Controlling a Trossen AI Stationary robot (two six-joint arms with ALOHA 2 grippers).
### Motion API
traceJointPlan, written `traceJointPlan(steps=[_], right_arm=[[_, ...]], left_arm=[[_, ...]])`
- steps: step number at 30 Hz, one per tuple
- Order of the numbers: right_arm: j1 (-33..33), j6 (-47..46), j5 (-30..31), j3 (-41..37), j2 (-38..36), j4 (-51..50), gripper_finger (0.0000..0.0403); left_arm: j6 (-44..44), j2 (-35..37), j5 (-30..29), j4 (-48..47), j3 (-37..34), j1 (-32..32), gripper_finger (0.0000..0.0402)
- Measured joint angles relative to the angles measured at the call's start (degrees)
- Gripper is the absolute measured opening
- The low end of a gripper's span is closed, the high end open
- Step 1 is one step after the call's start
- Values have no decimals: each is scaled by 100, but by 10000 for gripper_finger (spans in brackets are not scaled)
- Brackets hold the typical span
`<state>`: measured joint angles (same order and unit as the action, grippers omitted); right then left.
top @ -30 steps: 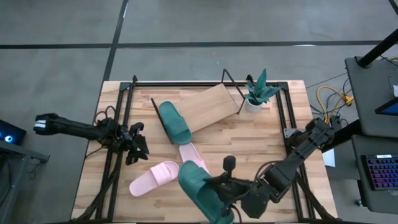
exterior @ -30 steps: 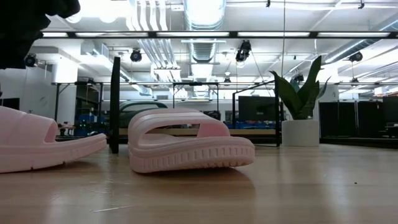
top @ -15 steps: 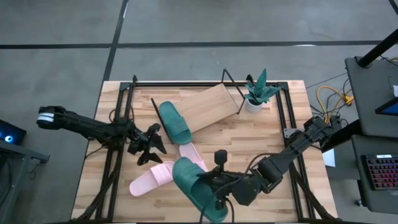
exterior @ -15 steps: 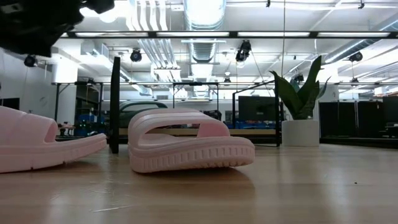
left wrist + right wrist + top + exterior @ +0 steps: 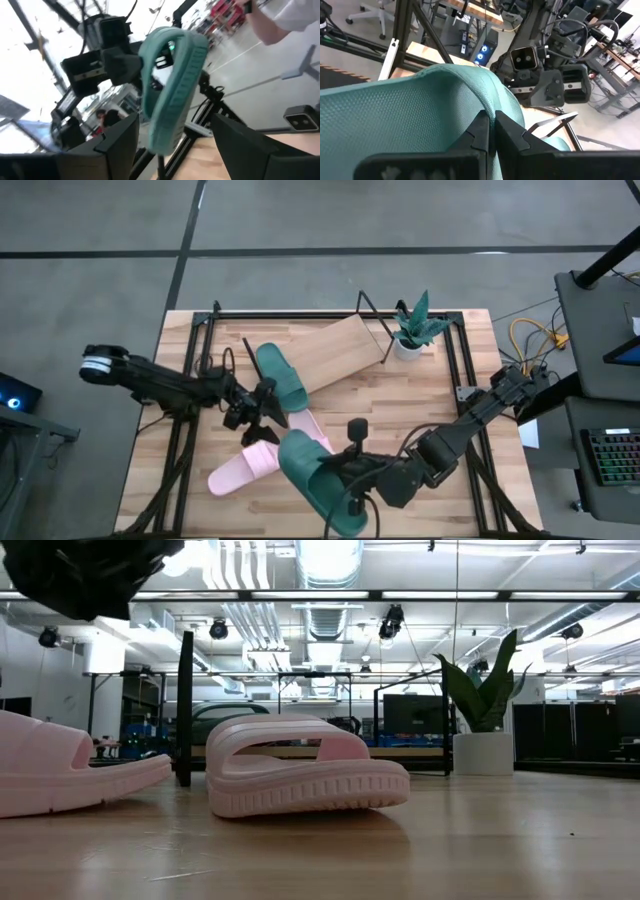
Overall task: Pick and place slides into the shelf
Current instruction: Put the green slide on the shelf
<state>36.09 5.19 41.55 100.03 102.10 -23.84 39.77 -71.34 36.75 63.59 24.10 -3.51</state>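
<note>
My right gripper [image 5: 345, 480] is shut on a dark green slide [image 5: 308, 478], held above the table's near middle; the slide also shows on edge in the left wrist view [image 5: 172, 85]. My left gripper [image 5: 268, 405] is open and empty, left of the table's middle, pointing toward that slide. The second green slide [image 5: 280, 376] lies on the left end of the slanted wooden shelf [image 5: 345, 348]. Two pink slides [image 5: 243, 466] [image 5: 312, 430] lie sole down on the table; they also show in the low view [image 5: 305, 778] [image 5: 60, 772]. My right gripper pinches the green slide's strap at its edge [image 5: 470, 95] between its two fingers. It comes in about level from the table's right. The slide is lifted clear of the table and is tilted onto its side.
A potted plant [image 5: 412, 328] stands at the far right, next to the shelf's right end. Black frame rails [image 5: 200, 340] run along the table's left, far and right sides. The shelf's right part is bare wood.
My left gripper has gone toward the table's right, from the left rail to the space between the shelf's left end and the pink slides. My right gripper has carried the green slide a little toward the table's left and far edge, still clear of the table.
</note>
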Motion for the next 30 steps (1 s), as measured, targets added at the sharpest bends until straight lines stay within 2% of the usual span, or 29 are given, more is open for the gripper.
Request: traceJointPlan(steps=[2, 12, 17, 24, 30], right_arm=[[-1, -2, 1, 0, 0, 1, 9], [2, -70, 15, 2, -4, -103, 9], [1, -68, 16, 4, -7, -107, 9], [-4, -66, 57, 9, -11, -130, 9], [-7, -69, 68, 11, -24, -163, 9]], left_arm=[[0, -145, 188, -1, 133, -9, 235], [6, -593, 317, 90, 705, -150, 235], [11, -820, 623, 90, 951, -187, 226], [20, -1255, 745, 92, 1292, -293, 172], [30, -1477, 928, 235, 1440, -293, 86]])
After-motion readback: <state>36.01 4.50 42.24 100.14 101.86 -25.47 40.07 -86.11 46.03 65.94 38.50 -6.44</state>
